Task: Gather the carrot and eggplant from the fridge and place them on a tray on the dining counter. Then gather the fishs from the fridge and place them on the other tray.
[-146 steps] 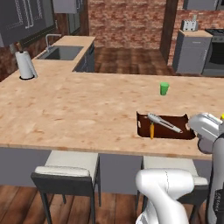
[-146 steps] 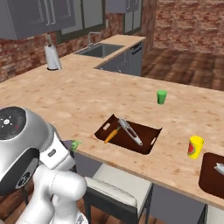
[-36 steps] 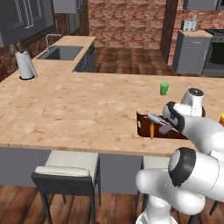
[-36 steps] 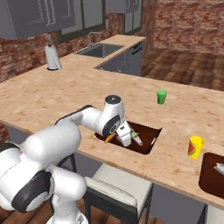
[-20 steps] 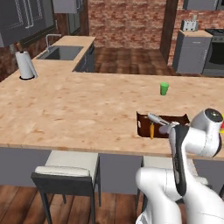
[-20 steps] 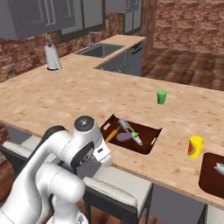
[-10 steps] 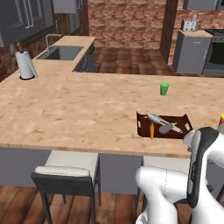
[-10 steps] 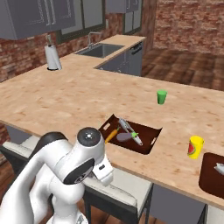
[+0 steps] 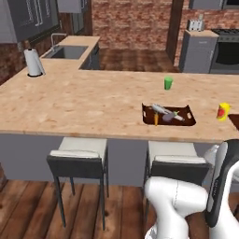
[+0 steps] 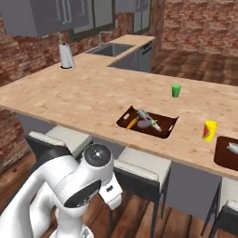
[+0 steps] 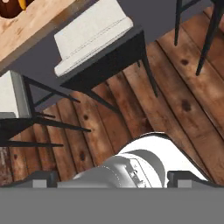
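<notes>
The arm is folded low, below the counter (image 9: 70, 107) edge, its hand pointing down at the wood floor (image 11: 175, 87) beside a stool (image 11: 94, 37). The gripper (image 11: 111, 178) stands spread wide with nothing between its tips. On the counter, near its front edge, the tray (image 9: 186, 122) holds the carrot (image 9: 156, 119), the eggplant (image 9: 168, 117) and a pair of tongs close together. A second tray (image 10: 223, 155) lies farther right along the counter, past a yellow cup (image 10: 209, 130).
</notes>
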